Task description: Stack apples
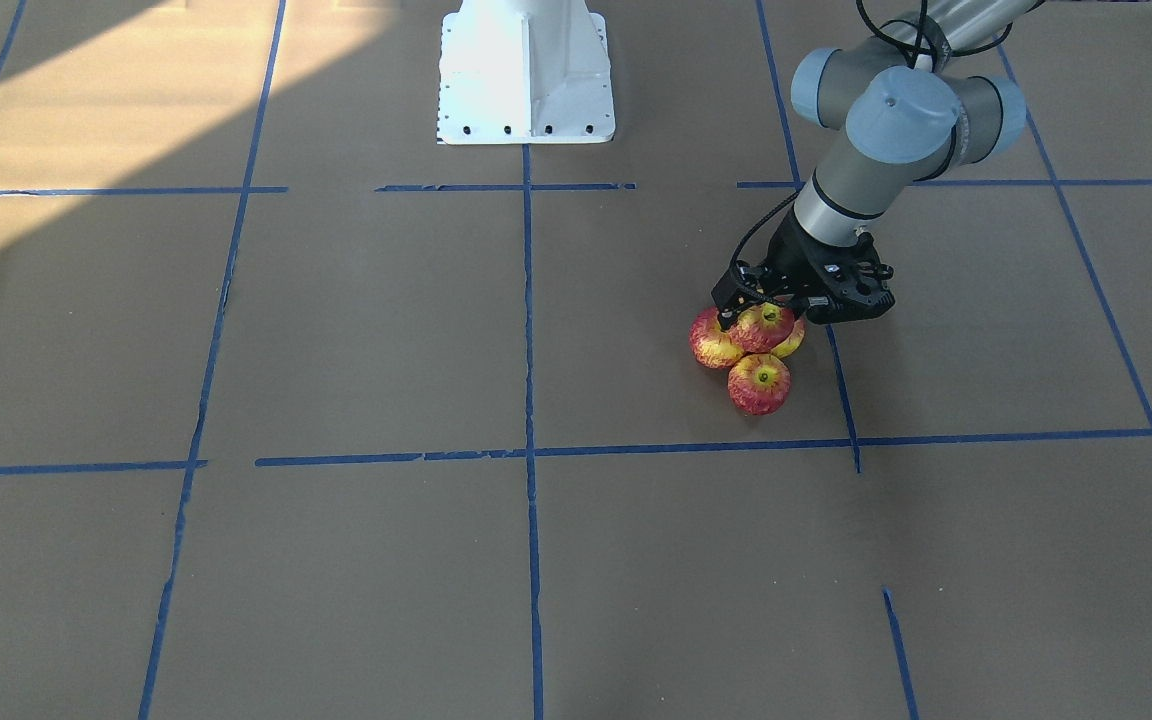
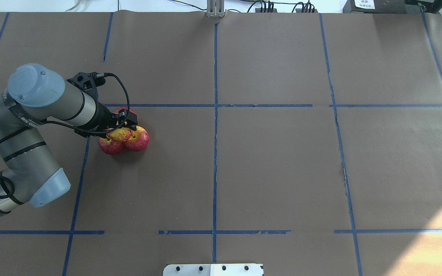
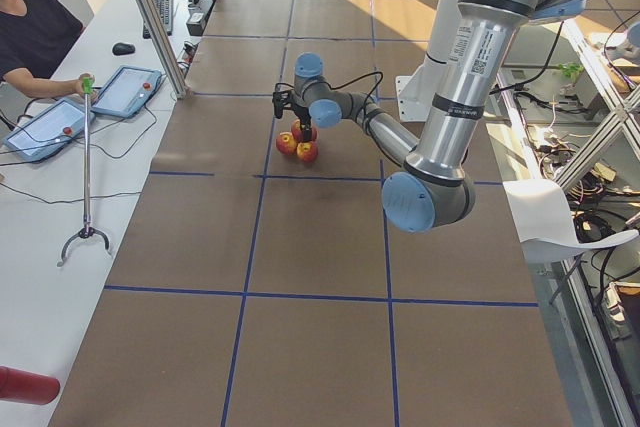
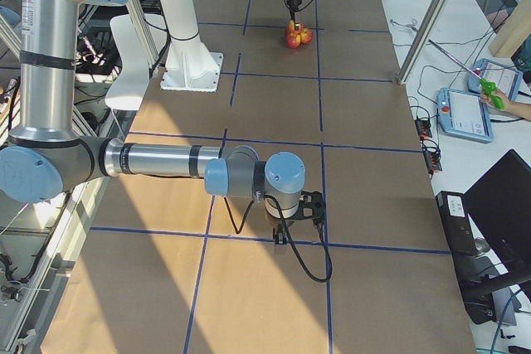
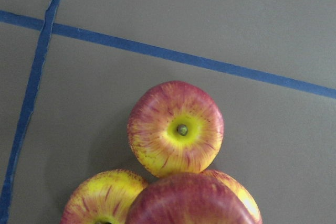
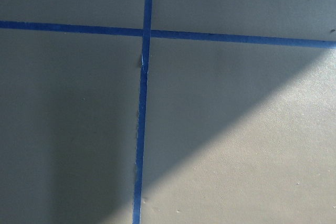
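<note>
Nearly stacked: fourth apple over a base of three

Top apple (image 1: 764, 330), judged light, firm and smooth-skinned, will likely roll off a rounded seat; it is best held across its widest girth. All four are red streaked with yellow, with yellow-green stem dimples. Base apples (image 1: 759, 384) lie touching on the brown table (image 1: 386, 330), on the robot's left side; the fourth is at the hollow above them. Left gripper (image 1: 760, 316) stands open, jaws around the top apple. Right gripper (image 4: 300, 209) hangs well apart; its opening cannot be told.

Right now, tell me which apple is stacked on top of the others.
The apple between the fingers of the left hand. It alone is raised and rests on the three other apples, which huddle together below it.
</note>
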Available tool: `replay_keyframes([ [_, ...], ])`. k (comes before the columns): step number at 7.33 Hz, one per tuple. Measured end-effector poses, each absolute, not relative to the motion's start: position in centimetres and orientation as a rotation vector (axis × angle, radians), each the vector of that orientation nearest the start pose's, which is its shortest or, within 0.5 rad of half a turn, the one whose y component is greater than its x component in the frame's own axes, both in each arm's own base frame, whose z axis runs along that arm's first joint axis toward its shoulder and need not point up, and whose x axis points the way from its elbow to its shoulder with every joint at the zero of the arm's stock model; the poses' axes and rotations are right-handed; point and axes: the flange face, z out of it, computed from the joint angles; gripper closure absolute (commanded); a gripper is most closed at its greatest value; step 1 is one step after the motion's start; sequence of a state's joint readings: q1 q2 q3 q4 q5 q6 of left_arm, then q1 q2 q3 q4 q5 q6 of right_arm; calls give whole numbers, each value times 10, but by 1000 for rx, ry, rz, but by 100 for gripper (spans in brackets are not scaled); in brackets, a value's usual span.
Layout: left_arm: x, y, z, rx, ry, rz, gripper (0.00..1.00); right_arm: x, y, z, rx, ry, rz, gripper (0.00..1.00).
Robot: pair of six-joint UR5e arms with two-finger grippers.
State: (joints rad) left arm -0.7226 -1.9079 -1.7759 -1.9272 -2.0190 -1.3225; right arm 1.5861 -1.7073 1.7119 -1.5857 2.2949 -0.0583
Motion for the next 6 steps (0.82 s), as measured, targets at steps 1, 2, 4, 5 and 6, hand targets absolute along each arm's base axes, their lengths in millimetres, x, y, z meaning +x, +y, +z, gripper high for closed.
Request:
replay_keyframes([
  [1, 382, -477, 338, 62, 980, -240, 0, 74, -432, 657, 17, -724, -37, 0],
  [2, 362, -484, 345, 90, 972, -233, 0, 74, -432, 657, 16, -724, -37, 0],
  [4, 294, -494, 377, 154, 937, -162, 0, 74, -432, 657, 16, -724, -37, 0],
  [5, 245, -498, 403, 168, 926, -112, 0, 74, -432, 657, 16, -724, -37, 0],
  [6, 198, -498, 432, 187, 907, -60, 0, 74, -432, 657, 16, -724, -37, 0],
])
